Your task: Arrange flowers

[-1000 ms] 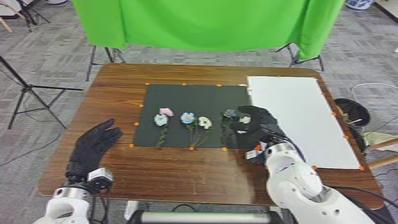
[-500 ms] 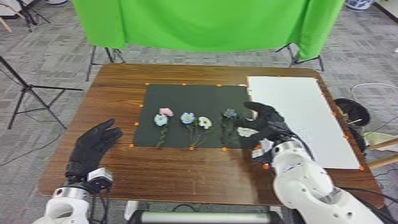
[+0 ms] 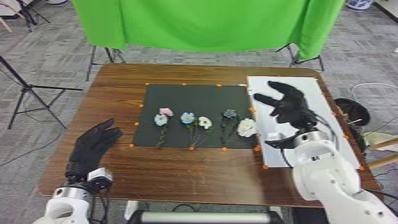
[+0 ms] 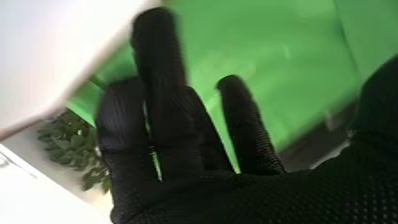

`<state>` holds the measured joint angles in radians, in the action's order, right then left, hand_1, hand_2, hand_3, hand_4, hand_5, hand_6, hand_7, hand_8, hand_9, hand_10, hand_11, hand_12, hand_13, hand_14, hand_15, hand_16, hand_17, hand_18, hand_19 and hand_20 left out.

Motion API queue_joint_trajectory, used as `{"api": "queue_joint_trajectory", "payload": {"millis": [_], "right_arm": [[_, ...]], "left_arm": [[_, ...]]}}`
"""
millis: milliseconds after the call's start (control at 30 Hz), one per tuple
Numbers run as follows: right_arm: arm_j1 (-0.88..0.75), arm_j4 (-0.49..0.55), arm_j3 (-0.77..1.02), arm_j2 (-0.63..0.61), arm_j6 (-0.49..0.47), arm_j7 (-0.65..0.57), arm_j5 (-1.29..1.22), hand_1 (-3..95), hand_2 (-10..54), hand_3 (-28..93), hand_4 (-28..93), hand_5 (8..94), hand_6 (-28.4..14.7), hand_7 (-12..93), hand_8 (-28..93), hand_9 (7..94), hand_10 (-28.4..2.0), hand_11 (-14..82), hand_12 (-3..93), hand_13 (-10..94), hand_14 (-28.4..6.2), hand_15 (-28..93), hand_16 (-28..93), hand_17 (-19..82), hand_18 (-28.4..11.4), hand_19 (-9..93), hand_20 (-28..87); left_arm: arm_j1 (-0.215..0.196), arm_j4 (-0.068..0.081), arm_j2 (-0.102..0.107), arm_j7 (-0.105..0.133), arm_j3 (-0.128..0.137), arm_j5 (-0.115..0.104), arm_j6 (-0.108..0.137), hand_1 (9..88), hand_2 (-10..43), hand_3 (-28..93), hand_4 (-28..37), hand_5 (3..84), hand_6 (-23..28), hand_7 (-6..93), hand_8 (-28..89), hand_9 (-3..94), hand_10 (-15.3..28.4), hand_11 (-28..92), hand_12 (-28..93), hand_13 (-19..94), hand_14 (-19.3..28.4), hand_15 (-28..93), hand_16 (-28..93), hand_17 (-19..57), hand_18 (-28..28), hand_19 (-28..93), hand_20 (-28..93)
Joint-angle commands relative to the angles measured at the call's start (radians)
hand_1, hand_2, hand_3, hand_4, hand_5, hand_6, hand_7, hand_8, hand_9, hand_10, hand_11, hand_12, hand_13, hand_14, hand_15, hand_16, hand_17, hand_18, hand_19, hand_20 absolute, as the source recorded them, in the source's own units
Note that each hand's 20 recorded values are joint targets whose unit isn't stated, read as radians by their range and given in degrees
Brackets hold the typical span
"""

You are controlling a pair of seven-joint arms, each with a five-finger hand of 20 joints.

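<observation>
Flowers (image 3: 187, 118) lie on the dark mat (image 3: 191, 95), heads away from the robot. Assessed as light, with thin, bendable stems and soft petals liable to crush; recommended hold: stem, just below the head. Right hand (image 3: 291, 107): spread wide, empty, above the white sheet (image 3: 263, 88). Left hand (image 3: 87, 146): open, empty, at the table's (image 3: 169, 172) left.
</observation>
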<state>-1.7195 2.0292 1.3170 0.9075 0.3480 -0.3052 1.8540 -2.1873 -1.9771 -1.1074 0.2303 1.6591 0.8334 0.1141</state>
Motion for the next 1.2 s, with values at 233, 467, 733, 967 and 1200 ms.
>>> {"api": "queue_joint_trajectory", "payload": {"millis": [233, 467, 733, 967, 1200], "right_arm": [[-0.341, 0.147, 0.465, 0.197, -0.324, 0.614, -0.985, -2.6, 7.2, 52, -28, 23.2, 1.2, 1, -6, 21.1, -9.1, -2.9, 8.5, 8, -8.5, -20, 26, -7, -7.2, 3, 16], [-0.373, 0.112, 0.426, 0.262, -0.346, 0.602, -1.044, -2.6, 4.9, 45, -28, 25.5, -4.8, -2, -6, 17.1, -7.9, -5.9, 9.5, 1, -6.8, -28, 33, -11, -5.1, -1, 15], [-0.370, 0.101, 0.446, 0.256, -0.369, 0.620, -1.045, -2.5, 1.7, 64, -26, 33.8, -4.7, 1, -6, 23.2, -10.3, -2.1, 8.7, 10, -9.0, -22, 30, -3, -7.3, 0, 16], [-0.353, 0.115, 0.375, 0.244, -0.206, 0.690, -1.148, 8.5, -5.0, 78, -19, 48.1, -1.8, 13, -9, 37.6, -13.9, 3.5, 10.4, 22, -12.1, 0, 14, 13, -7.3, 0, 21], [-0.396, 0.118, 0.420, 0.251, -0.273, 0.671, -1.123, -2.5, 9.5, 62, -27, 82.5, -1.9, 24, -10, 52.2, -14.1, 6.4, 9.5, 23, -11.5, 4, 10, 13, -7.8, 0, 23]], "left_arm": [[0.004, -0.088, 0.057, 0.187, -0.015, 0.067, 0.221, 16.2, 12.2, 64, -28.2, 48.5, -0.9, 14.4, -9, 52.8, 13.5, 21, 13, 38, 15.5, 20, -1, 7.2, 9.9, 10, 17], [0.006, -0.079, 0.046, 0.203, -0.048, 0.162, 0.199, 14.2, 9.0, 66, -28.3, 41.8, -0.9, 12.5, -9, 46.8, 12.5, 17, 11, 35, 13.8, 15, -2, 7.7, 8.2, 7, 16], [0.003, -0.061, 0.037, 0.268, -0.050, 0.080, 0.209, 16.7, 8.5, 66, -28.3, 44.1, -1.0, 12.2, -10, 44.7, 11.2, 15, 9, 33, 11.3, 10, -2, 9.6, 5.8, 4, 15], [0.009, -0.066, 0.032, 0.261, -0.052, 0.093, 0.231, 32.1, -1.9, 72, -22.3, 47.2, -0.8, 14.5, -10, 45.9, 11.8, 18, 8, 36, 12.2, 13, -3, 12.8, 7.7, 7, 18], [0.011, -0.066, 0.032, 0.247, -0.049, 0.109, 0.224, 35.3, -9.2, 71, -16.3, 47.1, -1.1, 16.2, -11, 45.6, 11.4, 18, 8, 35, 12.7, 14, -2, 8.7, 9.1, 7, 17]]}}
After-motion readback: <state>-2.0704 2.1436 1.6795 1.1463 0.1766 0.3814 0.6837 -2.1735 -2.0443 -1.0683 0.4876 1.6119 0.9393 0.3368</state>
